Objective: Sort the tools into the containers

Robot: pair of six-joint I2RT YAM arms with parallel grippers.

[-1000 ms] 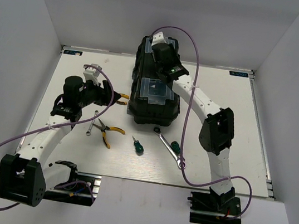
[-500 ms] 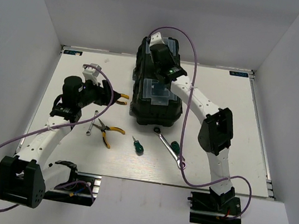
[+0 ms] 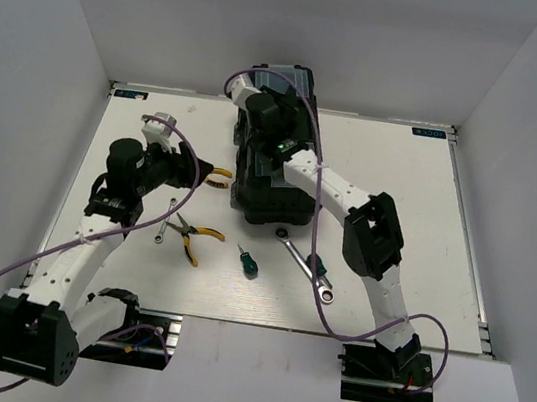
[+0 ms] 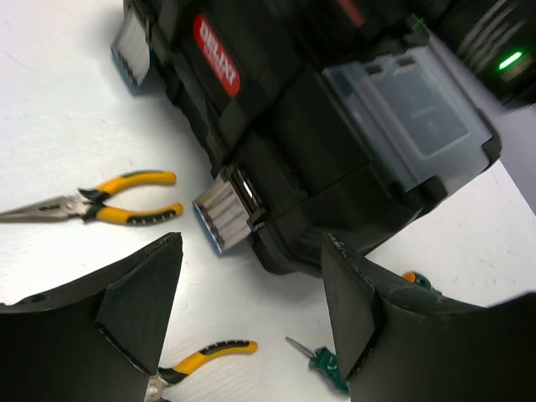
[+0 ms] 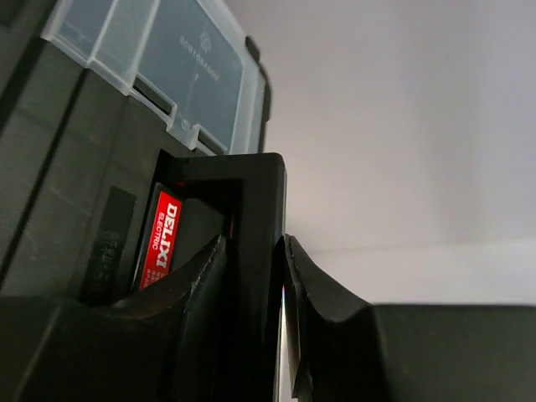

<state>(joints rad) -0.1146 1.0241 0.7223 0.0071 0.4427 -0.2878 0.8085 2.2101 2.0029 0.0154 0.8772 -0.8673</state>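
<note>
The black toolbox [image 3: 273,187] stands at the table's middle back. My right gripper [image 3: 262,111] is shut on its lid handle [image 5: 254,209], next to the red label [image 5: 159,237]; the lid with its clear organiser box [image 5: 176,59] looks shut. My left gripper [image 3: 190,169] is open and empty, hovering left of the toolbox near its silver latch [image 4: 224,213]. One pair of pliers [image 3: 217,178] lies by the box; the other [image 3: 192,239], a short wrench [image 3: 162,228], two green screwdrivers [image 3: 248,262] [image 3: 315,263] and a long wrench [image 3: 305,267] lie in front.
White walls close in the table on the left, back and right. Purple cables loop over both arms. The tools lie in a row between the toolbox and the arm bases [image 3: 127,337]. The inner tray is hidden.
My right gripper has swung left with the handle, and the lid's clear boxes still face the top camera. My left gripper has shifted slightly.
</note>
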